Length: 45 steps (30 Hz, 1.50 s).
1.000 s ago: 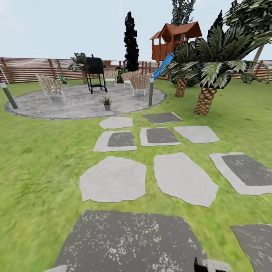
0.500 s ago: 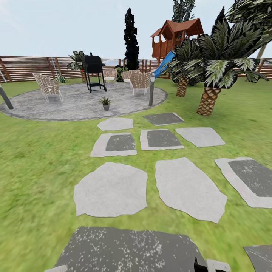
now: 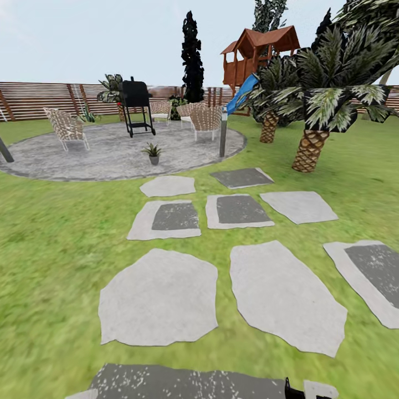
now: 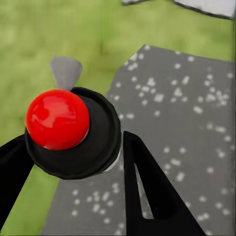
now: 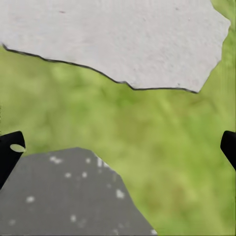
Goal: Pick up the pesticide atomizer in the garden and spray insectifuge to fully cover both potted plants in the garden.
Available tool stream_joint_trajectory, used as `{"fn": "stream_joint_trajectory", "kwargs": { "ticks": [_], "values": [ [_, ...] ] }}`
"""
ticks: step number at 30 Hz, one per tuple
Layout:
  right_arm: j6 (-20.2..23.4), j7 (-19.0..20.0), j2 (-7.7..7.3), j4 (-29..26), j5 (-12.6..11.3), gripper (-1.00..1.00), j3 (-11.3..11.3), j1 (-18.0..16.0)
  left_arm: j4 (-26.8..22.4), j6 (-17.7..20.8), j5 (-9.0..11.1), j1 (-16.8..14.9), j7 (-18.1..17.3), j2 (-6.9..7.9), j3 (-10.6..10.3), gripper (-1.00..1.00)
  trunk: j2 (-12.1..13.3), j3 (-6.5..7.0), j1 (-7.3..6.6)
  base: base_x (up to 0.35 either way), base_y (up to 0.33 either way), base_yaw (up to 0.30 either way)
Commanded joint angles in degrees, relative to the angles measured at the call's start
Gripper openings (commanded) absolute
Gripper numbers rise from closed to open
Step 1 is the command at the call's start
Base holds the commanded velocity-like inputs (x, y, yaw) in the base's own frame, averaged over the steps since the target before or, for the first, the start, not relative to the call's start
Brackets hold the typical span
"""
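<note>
- Two claws: left claw [image 4: 73,167] grips a red-topped black thing [image 4: 73,130]; right claw [image 5: 118,147] spread wide, empty.
- Lawn [image 3: 50,233], stepping stones [image 3: 158,302], patio [image 3: 111,152] with potted plant [image 3: 152,153].

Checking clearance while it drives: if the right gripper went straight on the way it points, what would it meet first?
Probably bare ground: the open right gripper points down at lawn, between a pale stepping stone and a dark one.

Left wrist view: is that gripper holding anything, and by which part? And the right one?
The left gripper is shut on a black round-topped object with a red ball on it, fingers at its sides. The right gripper is open, holding nothing.
</note>
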Motion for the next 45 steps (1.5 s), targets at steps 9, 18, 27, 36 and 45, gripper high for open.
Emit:
{"fn": "stream_joint_trajectory", "kwargs": {
  "ticks": [9, 18, 27, 36, 45],
  "values": [
    [-0.11, -0.35, 0.0, 0.08, 0.61, 1.0, -0.27, -0.04, 0.1, -0.25, -0.6, -0.05, 0.26, 0.01, 0.31, -1.0, -0.02, -0.05, 0.02, 0.342, 0.0, 0.0],
    [-0.11, -0.35, 0.0, 0.08, 0.61, 1.0, -0.27, -0.04, 0.1, -0.25, -0.6, -0.05, 0.26, 0.01, 0.31, -1.0, -0.02, -0.05, 0.02, 0.342, 0.0, 0.0],
    [-0.11, -0.35, 0.0, 0.08, 0.61, 1.0, -0.27, -0.04, 0.1, -0.25, -0.6, -0.05, 0.26, 0.01, 0.31, -1.0, -0.02, -0.05, 0.02, 0.342, 0.0, 0.0],
    [-0.11, -0.35, 0.1, 0.08, 0.61, 1.0, -0.27, -0.04, 0.1, -0.25, -0.6, -0.05, 0.26, 0.01, 0.31, -1.0, -0.02, -0.05, 0.02, 0.342, 0.0, 0.0],
    [-0.11, -0.35, 0.24, 0.08, 0.6, 1.0, -0.27, -0.04, 0.1, -0.25, -0.6, -0.05, 0.26, 0.01, 0.31, -1.0, -0.02, -0.05, 0.02, 0.342, 0.0, 0.0]
  ]
}}
